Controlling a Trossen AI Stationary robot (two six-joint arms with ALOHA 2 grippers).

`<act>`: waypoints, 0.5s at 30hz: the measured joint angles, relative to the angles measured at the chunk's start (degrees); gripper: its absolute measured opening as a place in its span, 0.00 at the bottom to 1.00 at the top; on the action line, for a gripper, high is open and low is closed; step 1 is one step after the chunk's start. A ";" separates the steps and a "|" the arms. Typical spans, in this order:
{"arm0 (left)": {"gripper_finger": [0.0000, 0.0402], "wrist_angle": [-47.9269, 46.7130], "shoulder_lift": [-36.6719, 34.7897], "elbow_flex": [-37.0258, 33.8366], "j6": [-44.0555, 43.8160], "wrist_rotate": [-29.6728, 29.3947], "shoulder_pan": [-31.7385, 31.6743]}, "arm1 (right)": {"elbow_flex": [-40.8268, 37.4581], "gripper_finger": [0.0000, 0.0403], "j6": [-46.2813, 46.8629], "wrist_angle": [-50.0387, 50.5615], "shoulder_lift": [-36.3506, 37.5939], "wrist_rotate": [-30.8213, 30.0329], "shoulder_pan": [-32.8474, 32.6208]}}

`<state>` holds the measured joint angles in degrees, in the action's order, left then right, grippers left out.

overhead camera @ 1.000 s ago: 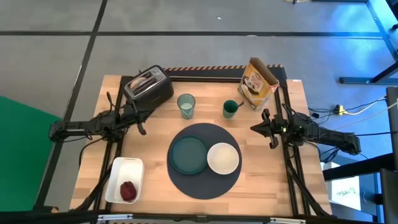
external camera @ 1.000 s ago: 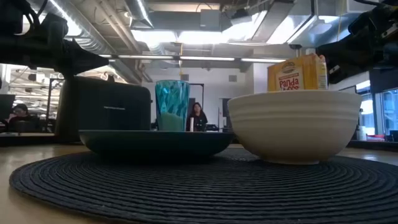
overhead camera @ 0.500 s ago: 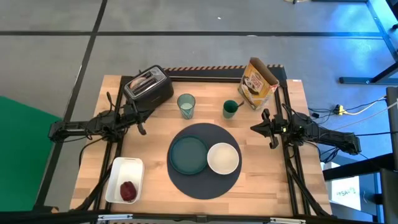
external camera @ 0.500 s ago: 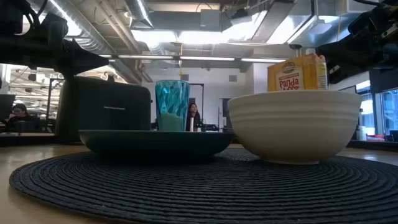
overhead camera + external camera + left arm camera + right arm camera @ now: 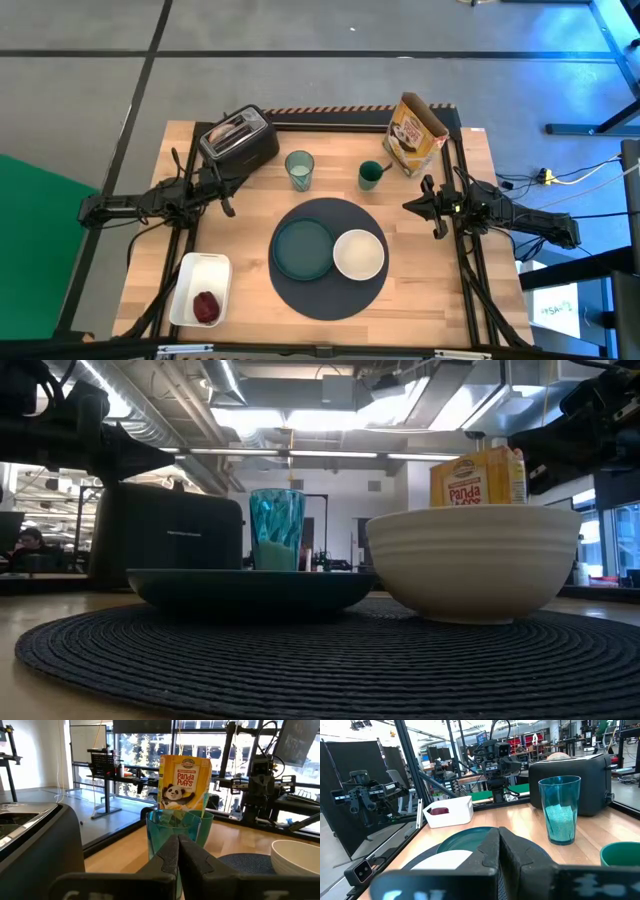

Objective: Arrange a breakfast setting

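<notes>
Take the round dark-grey mat (image 5: 329, 257) as your reference. Nothing on the table has shifted over the last second; the only change is in the room beyond the table, where a person seen past the tumbler in the low view a moment ago is now gone, which has no bearing on the setting. The teal plate (image 5: 303, 248) and white bowl (image 5: 358, 254) sit side by side on the mat. The pale-teal tumbler (image 5: 299, 169) and small dark-green cup (image 5: 370, 175) stand just off the mat's far edge, and the yellow-brown cereal box (image 5: 415, 133) is farther back toward the right. The tan bagel (image 5: 230, 128) sits in the black toaster (image 5: 239, 141), back and to the mat's left. The dark-red fruit (image 5: 206, 306) lies in the white tray (image 5: 190, 279), left of the mat and toward the near edge. Your left gripper (image 5: 226, 196) waits left of the mat with its fingers pressed together on nothing, and your right gripper (image 5: 421, 204) waits to the mat's right, likewise closed and empty. With both arms idle, the bagel and fruit look like the pieces left to bring over.
</notes>
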<state>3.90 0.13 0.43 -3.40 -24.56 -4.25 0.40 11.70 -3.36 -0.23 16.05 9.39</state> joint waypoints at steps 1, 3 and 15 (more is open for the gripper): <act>0.00 0.00 -0.01 0.00 0.00 0.00 0.00 | 0.00 0.00 0.00 0.00 0.00 0.00 -0.01; 0.00 0.00 0.01 0.00 0.00 0.00 0.00 | -0.02 0.00 -0.02 0.00 -0.02 0.00 -0.01; 0.00 0.00 0.00 0.00 0.00 0.00 0.00 | -0.02 0.00 -3.54 -4.48 -0.01 -7.06 -0.04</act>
<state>3.90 0.13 0.43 -3.40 -24.56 -4.25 0.38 8.15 -7.83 -0.24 9.00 9.34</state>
